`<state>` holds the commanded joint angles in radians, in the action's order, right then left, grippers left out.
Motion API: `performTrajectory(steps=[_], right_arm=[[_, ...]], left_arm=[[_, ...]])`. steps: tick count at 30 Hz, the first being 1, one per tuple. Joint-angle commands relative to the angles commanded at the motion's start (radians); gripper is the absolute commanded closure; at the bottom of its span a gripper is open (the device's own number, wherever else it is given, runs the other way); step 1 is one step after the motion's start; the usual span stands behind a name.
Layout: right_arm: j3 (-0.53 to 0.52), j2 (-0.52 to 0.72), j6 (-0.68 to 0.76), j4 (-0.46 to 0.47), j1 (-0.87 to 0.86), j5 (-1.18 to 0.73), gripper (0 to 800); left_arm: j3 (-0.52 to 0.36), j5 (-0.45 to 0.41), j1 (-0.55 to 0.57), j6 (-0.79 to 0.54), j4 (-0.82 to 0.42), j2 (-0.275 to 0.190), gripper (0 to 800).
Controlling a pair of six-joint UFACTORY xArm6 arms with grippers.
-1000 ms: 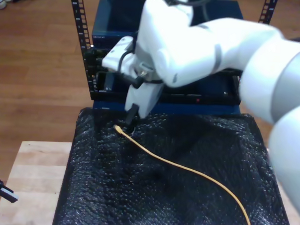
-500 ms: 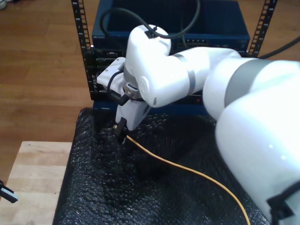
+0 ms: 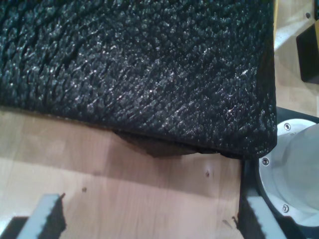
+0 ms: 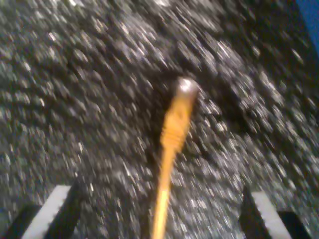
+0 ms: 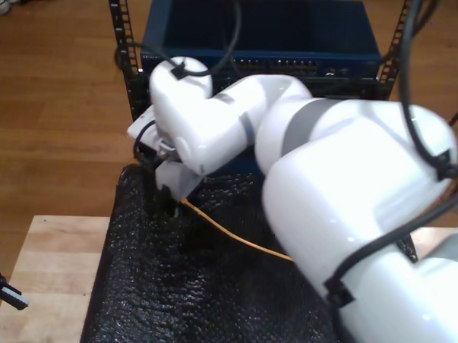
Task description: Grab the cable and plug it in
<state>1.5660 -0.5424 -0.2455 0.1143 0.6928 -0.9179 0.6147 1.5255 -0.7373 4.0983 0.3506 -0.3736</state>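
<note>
- Yellow-orange cable (image 4: pixel 172 149), small clear plug at its tip.
- Glossy black, bubble-textured mat (image 5: pixel 170 290), speckled with white glints.
- Pale blond wooden table (image 5: pixel 54 263).
- Glossy white arm (image 5: pixel 290 166) with grey bands.
- Dark blue rack unit (image 5: pixel 258 28).
- Reddish-brown wood floor (image 5: pixel 57 96).

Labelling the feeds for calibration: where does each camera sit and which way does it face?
Exterior view: high above the table's near side, facing the rack; the second arm shows.
First wrist view: on my first claw, looking down at the mat edge and wooden tabletop; two fingertips show.
Second wrist view: on my second claw, looking down at the cable.
Shared: second wrist and exterior views both show cable and mat.
</note>
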Motion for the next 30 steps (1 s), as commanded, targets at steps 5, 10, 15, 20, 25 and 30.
performTrajectory(steps=[5,10,15,20,25,30], right_arm=[[0.032,-0.028,0.018,0.000,0.005,-0.014,58],[0.043,-0.041,0.063,0.005,0.003,-0.034,108],[0.043,-0.043,0.069,0.003,0.003,-0.037,143],[0.044,-0.055,0.110,0.005,0.003,-0.037,201],[0.048,-0.064,0.118,0.011,0.002,-0.037,217],[0.078,-0.081,0.121,0.040,0.000,-0.054,298]], left_arm=[[0.000,0.002,0.000,0.000,0.000,0.000,0],[0.000,0.002,0.000,0.000,0.000,0.000,0],[0.000,0.002,0.000,0.000,0.000,0.000,0],[0.000,0.003,0.000,0.000,0.000,0.000,0],[0.000,0.003,0.000,-0.002,0.000,0.000,0],[0.000,0.003,0.000,-0.002,0.000,0.000,0]])
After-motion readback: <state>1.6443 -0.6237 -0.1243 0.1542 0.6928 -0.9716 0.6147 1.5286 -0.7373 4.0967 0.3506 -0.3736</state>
